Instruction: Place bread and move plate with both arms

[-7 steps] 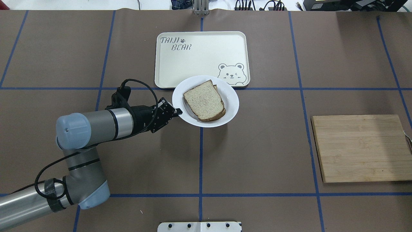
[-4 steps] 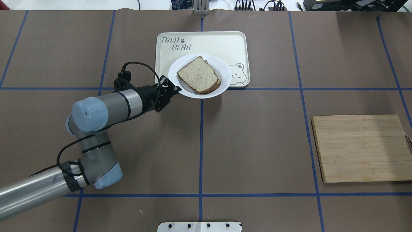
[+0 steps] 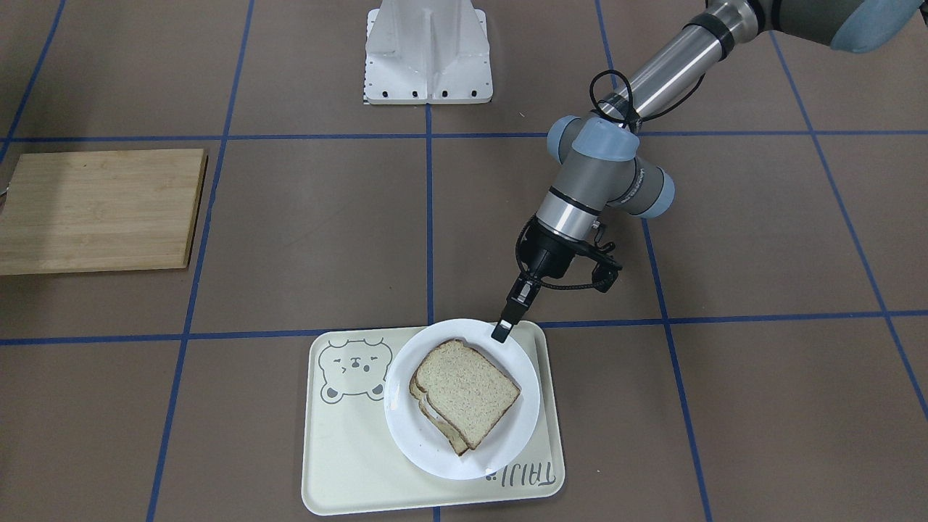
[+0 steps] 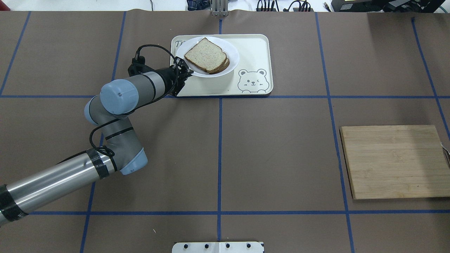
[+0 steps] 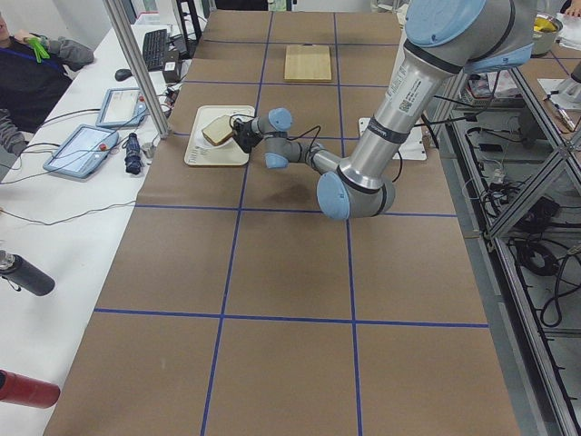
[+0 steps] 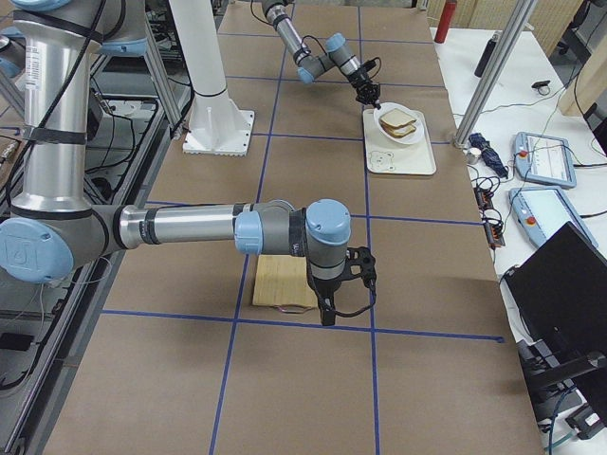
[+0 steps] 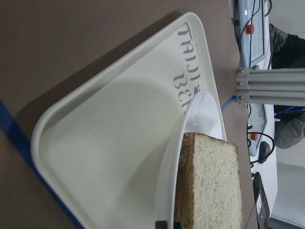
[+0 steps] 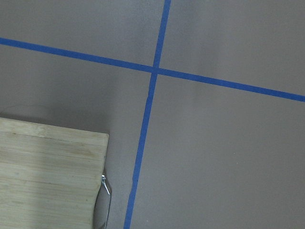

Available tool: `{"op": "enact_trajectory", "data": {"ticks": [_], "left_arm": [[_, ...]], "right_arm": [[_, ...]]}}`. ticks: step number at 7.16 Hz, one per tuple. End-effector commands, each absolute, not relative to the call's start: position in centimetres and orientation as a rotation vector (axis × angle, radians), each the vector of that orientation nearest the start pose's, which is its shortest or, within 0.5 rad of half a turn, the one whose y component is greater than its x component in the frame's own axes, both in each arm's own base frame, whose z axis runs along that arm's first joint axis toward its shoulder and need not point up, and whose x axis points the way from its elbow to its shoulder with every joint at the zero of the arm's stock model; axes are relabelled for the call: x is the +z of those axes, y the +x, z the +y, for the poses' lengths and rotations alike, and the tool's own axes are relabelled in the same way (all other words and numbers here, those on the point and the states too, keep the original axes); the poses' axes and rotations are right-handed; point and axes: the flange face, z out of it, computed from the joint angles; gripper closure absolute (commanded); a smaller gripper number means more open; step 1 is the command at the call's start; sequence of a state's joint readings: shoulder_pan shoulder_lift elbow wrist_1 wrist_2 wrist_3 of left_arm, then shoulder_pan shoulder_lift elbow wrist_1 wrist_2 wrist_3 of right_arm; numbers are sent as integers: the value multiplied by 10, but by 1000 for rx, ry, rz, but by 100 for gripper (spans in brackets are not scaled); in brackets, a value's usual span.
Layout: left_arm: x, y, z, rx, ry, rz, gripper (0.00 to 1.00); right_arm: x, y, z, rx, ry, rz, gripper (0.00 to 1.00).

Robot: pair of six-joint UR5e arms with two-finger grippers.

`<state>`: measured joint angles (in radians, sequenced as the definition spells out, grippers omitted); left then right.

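White glossy plate (image 4: 233,58): 1 item, now over the cream tray (image 4: 218,84), toward its 11 o'clock corner in the overhead view and covering most of the lettering. 1.0 s ago it sat at the tray's 6 o'clock edge, mostly over the table, so it has travelled toward 12 o'clock.

Bread (image 4: 205,56): 1 bare tan slice, riding centrally on the plate, with a 2nd slice showing beneath it.

Left gripper (image 4: 185,72): clenched on the plate's rim at about 8 o'clock. A shadow on the tray suggests the plate is raised, not yet set down.

Right gripper (image 6: 326,310): near the wooden cutting board (image 4: 393,161), well apart at 4 o'clock. Whether it is released or clenched, I cannot tell.

Assessment: the bread appears placed and the plate transfer is nearly complete, leaving lowering and letting go.
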<state>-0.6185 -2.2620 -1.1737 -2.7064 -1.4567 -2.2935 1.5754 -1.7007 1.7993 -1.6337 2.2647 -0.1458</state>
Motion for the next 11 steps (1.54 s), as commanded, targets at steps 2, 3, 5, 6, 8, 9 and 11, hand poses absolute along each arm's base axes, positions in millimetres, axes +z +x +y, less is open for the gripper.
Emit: {"op": "enact_trajectory", "data": {"ticks": [2, 3, 5, 6, 8, 9, 11], "left_arm": [[287, 564, -566, -1175, 41, 1508, 100], [286, 570, -559, -1153, 43, 1504, 68], [288, 557, -546, -1020, 138, 1498, 29], [291, 545, -534, -960, 131, 1505, 18], [286, 520, -505, -832, 34, 1493, 2], [287, 499, -485, -668, 99, 1405, 1], [315, 459, -451, -226, 289, 1075, 2]], "right_arm": [[618, 72, -438, -148, 87, -689, 0], [617, 72, -438, -149, 89, -689, 0], [617, 72, -438, -149, 89, -689, 0], [617, 72, -438, -149, 89, -689, 0], [621, 72, -439, -143, 81, -691, 0], [621, 72, -439, -139, 79, -692, 0], [625, 71, -434, -144, 73, -693, 0]]}}
